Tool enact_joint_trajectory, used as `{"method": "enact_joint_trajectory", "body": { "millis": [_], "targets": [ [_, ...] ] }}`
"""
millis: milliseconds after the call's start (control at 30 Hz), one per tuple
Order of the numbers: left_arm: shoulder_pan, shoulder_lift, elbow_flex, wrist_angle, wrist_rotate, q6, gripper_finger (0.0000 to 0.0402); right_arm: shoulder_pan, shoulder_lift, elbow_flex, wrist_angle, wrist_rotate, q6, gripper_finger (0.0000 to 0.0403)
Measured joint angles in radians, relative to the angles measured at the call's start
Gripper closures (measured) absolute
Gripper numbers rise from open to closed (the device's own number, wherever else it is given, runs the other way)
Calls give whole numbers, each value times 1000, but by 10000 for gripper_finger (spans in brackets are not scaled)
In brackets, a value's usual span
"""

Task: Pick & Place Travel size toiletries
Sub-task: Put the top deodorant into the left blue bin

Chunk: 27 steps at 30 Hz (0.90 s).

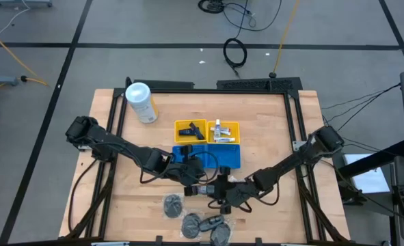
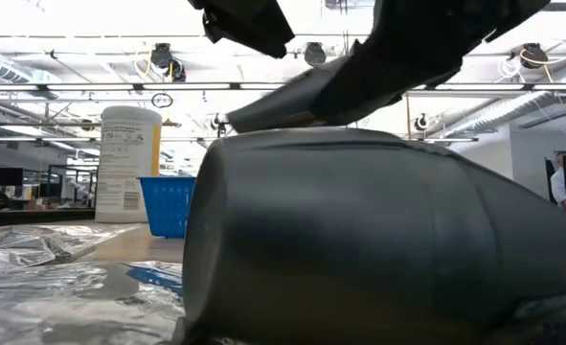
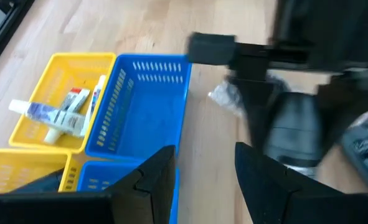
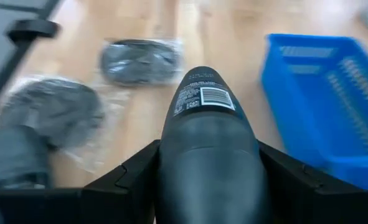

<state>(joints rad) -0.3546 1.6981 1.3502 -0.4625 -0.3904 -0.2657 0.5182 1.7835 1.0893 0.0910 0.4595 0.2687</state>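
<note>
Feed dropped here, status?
Right gripper clamped on dark grey bottle, beside blue tray. Left gripper open, empty. Path clear.

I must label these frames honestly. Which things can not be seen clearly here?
- Low view: a dark grey bottle fills the picture and hides the table behind it.
- High view: the right gripper and left gripper hide what lies under them.
- Right wrist view: the bottle's label is too blurred to read.
- Left wrist view: the yellow tray is cut off by the edge.
</note>
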Motion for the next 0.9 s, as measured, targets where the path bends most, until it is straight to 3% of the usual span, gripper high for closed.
{"method": "enact_joint_trajectory", "body": {
  "millis": [200, 333, 500, 900],
  "targets": [
    [16, 0, 0, 82, 13, -19, 241, 7, -73, 0, -181, 103, -2, 200],
    [58, -10, 0, 142, 130, -32, 241, 14, -117, -19, -285, 173, 12, 200],
    [130, -15, 2, 168, 318, -53, 240, 27, -204, -78, -310, 253, 25, 200],
    [264, -16, 1, 276, 470, -158, 240, 120, -387, -176, -298, 438, 2, 200]
  ]
}}
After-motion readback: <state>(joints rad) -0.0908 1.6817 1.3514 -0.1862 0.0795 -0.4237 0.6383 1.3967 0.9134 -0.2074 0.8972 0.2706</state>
